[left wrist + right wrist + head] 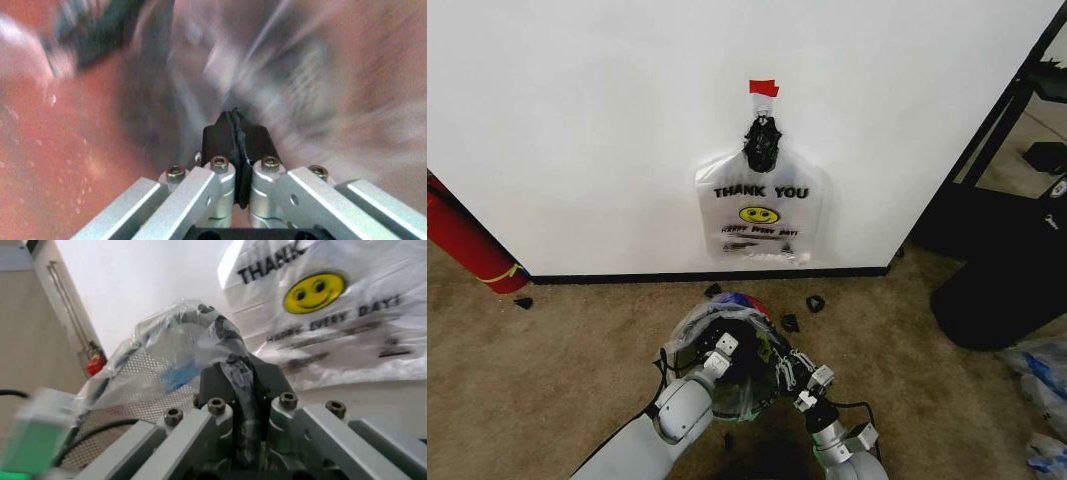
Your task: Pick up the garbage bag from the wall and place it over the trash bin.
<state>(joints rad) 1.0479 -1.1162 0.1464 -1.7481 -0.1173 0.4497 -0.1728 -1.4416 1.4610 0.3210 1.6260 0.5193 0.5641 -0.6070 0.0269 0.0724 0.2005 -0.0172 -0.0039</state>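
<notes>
A: Head view: your garbage bag (717, 335) drapes the trash bin (745, 385) at six o'clock, under the THANK YOU bag (760, 208).

B: Left gripper (235, 131) pinched together on nothing; right gripper (241, 377) clamps film. Spread evenly.

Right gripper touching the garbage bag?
Touching. In the right wrist view the right gripper has its jaws shut on a pinch of the garbage bag, the film running between them. The head view agrees, both grippers at the bag.

Both arms reach forward and low, close together. The left gripper (235, 125) is shut on nothing and the right gripper (239, 371) is clamped tight on thin plastic.
</notes>
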